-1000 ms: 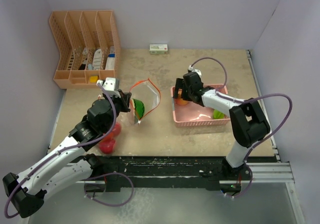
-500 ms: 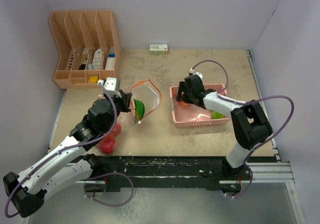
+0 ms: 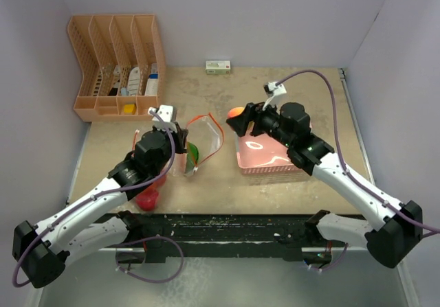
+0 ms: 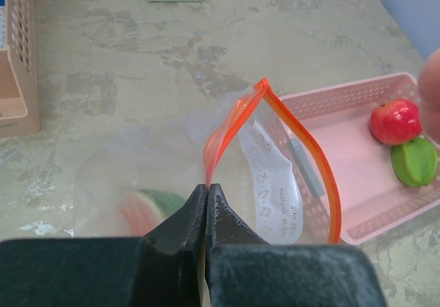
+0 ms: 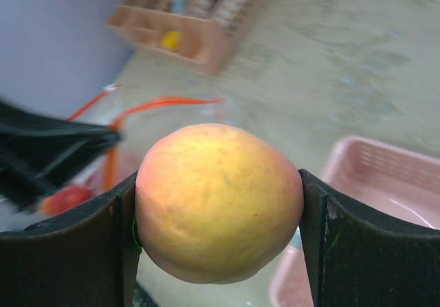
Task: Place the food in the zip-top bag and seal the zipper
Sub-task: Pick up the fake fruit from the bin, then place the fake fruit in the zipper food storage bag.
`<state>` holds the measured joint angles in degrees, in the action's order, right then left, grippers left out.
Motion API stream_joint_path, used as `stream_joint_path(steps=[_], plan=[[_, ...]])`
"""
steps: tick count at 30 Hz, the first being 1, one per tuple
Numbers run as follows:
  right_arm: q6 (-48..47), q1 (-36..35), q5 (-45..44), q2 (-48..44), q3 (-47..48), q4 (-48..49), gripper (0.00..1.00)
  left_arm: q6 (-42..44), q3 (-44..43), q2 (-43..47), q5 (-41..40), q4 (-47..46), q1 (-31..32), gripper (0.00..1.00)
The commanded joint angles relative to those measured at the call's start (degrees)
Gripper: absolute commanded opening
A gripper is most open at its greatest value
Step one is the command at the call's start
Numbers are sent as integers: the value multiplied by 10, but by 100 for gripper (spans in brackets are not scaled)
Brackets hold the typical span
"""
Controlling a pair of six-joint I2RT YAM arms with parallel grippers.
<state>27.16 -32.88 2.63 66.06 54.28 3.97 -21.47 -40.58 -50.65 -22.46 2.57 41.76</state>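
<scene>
Squeezing a peach between widely spread right fingers risks clipping the zip-top bag at its narrow mouth; left fingers, fully closed, pinch only its rim, so it may fold.

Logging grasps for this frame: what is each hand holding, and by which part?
Left hand pinches the zip-top bag at its orange zipper rim. Right hand clamps the peach across its sides.

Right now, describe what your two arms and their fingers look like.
Both arms, left and right, have white links and black joints. A purple cable runs along each. The fingers are matte black, both left and right.
</scene>
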Motion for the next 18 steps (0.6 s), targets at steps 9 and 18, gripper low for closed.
stream_joint_path(steps=[9, 18], plan=[[19, -79, 160, 115, 59, 151, 25, -18, -10, -21, 37, -58, 2, 0], [2, -110, 105, 192, 93, 96, 48, -16, -15, -10, 35, -53, 2, 0]])
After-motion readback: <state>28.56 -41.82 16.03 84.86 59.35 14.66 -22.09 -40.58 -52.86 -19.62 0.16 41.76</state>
